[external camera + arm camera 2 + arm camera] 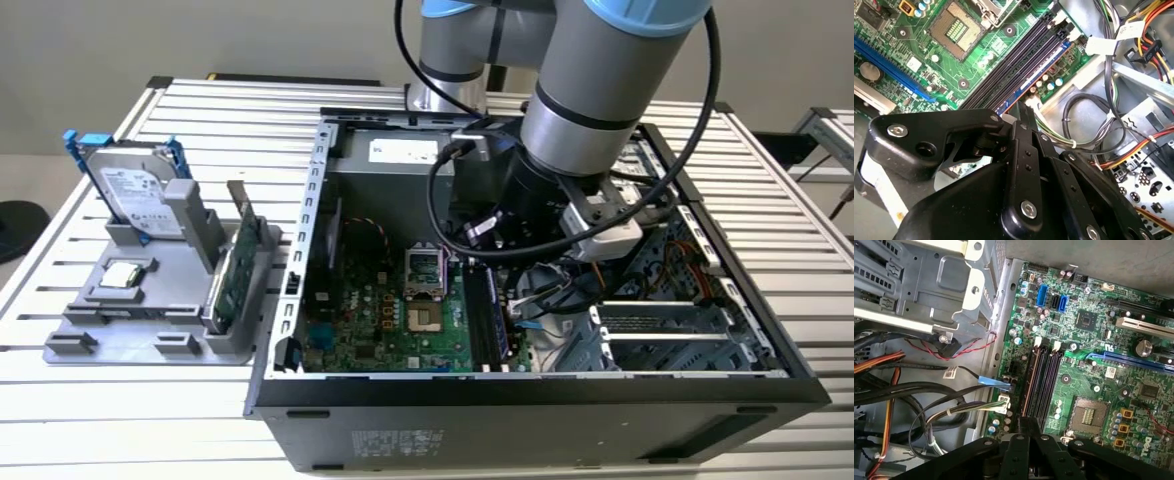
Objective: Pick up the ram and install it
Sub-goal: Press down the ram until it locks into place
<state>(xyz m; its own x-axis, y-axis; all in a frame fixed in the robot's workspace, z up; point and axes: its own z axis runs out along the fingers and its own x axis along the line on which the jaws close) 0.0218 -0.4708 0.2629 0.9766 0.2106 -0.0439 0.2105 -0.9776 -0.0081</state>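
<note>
Hovering inside the case (pixel 320 250), gripper (pixel 1024 107) pinched shut on nothing, ram already in a slot at frame centre. Install step; seating needs exact alignment.

Lab: slatted aluminium workbench (pixel 160 420), robot arm (pixel 601 90)

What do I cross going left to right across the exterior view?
Hard drive with blue rails standing on the grey holder tray → green expansion card upright in the tray → open computer case, left wall → motherboard → memory slots → drive cage.
</note>
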